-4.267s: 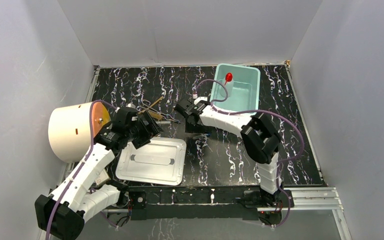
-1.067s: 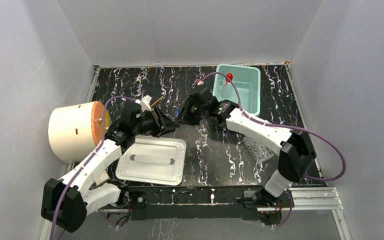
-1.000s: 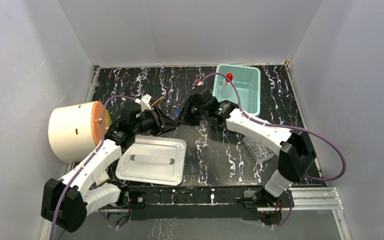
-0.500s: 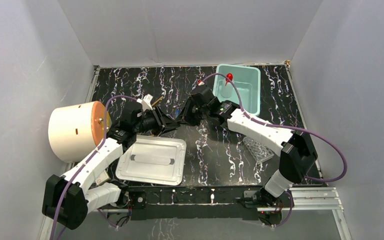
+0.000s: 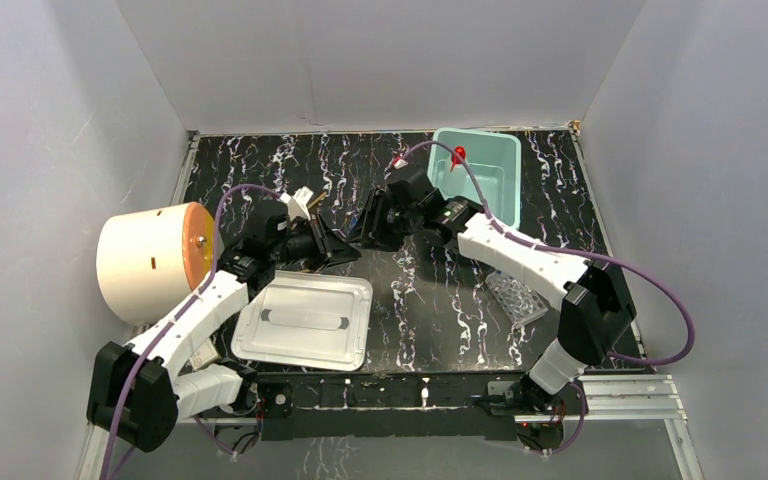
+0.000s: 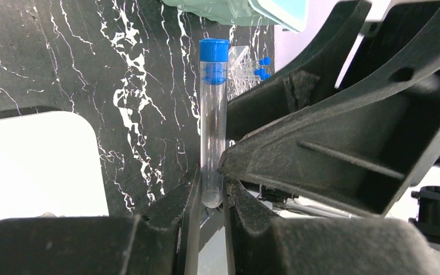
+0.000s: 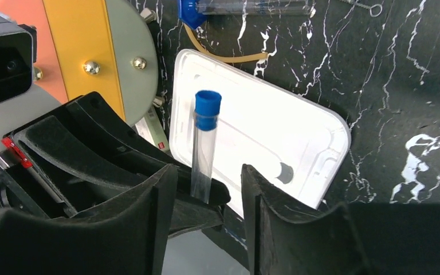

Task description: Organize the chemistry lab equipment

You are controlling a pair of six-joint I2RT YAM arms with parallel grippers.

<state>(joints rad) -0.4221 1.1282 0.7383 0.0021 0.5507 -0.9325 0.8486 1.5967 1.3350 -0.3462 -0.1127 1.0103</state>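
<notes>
So both hands are meeting mid-bench over one tiny blue-capped tube (image 6: 213, 126). The left hand (image 6: 211, 189) is closed down on the rounded bottom end, and that end is the only part it's got. The tube's long axis sticks straight out from those fingers, cap end away, pointing at the right hand (image 7: 206, 177). That one is partway open with a finger either side of the shaft. There's a visible gap on both sides, so it's around the tube and not gripping it. To my eye everything hinges on that: the left hand has the tube, and the right is lined up across the shaft well below the cap. The clear rack (image 5: 515, 297) sits well apart on the right arm's side, toward the front of the bench, so the right arm is nearer to it. From the top camera the tube is basically lost between the two black hands. In the right wrist view the tube's bottom tip is hidden behind the left hand's pads. A second tube (image 7: 252, 7) lying on the bench is cut off by the frame edge, and I can't make out which rack slots are free.
</notes>
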